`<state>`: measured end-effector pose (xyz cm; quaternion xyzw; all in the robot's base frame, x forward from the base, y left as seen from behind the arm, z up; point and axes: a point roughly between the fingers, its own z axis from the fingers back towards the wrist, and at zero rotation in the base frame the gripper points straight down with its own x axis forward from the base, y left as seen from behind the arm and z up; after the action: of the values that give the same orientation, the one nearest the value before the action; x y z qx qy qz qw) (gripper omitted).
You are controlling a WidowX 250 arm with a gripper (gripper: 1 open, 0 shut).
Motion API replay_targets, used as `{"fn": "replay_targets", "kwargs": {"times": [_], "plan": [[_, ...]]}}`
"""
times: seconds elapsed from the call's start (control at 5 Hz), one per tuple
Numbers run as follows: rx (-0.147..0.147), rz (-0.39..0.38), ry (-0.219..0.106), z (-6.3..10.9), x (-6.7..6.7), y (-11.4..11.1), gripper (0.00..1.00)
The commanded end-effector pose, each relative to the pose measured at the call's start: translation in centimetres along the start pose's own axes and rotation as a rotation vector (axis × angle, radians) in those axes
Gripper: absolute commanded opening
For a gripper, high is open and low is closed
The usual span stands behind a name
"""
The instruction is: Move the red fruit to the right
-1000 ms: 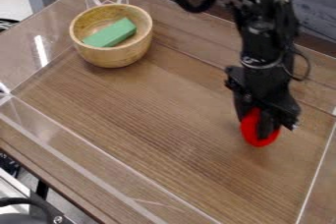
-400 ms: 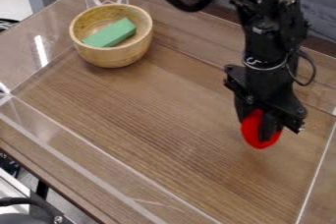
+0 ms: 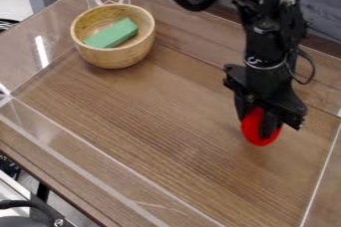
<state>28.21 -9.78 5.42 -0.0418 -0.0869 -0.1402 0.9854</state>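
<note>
Gripper [image 3: 265,124] points nearly straight down at the right side of the wooden tabletop [image 3: 147,121], its black fingers clenched on the red fruit [image 3: 261,131]. Fruit shows as a red bulge below and between the fingers, low to the wood; whether it touches the surface cannot be told.

Only one view, looking down at an angle. Fruit sits at about 4 o'clock from the table's middle, near the clear wall [image 3: 325,176] along the right edge. Wooden bowl [image 3: 114,38] with the green block [image 3: 111,34] in it lies well apart, at about 10 o'clock.

Handling, by judgement: small, rounded toy, likely light and rigid plastic, not fragile. Smooth curved skin could slip or roll if pinched off-centre. Best hold looks to be across its widest part, fingers on opposite flanks. Green top is hidden by the fingers.
</note>
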Motion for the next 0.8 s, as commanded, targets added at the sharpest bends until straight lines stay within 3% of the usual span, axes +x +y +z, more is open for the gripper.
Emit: {"fn": "replay_targets", "kwargs": {"times": [0.0, 0.4, 0.6], "plan": [[0.006, 0.000, -0.056, 1.3, 0.7, -0.8, 0.00], [0.018, 0.051, -0.090, 1.1, 1.5, 1.9, 0.00], [0.026, 0.094, -0.096, -0.2, 2.4, 3.0, 0.00]]}}
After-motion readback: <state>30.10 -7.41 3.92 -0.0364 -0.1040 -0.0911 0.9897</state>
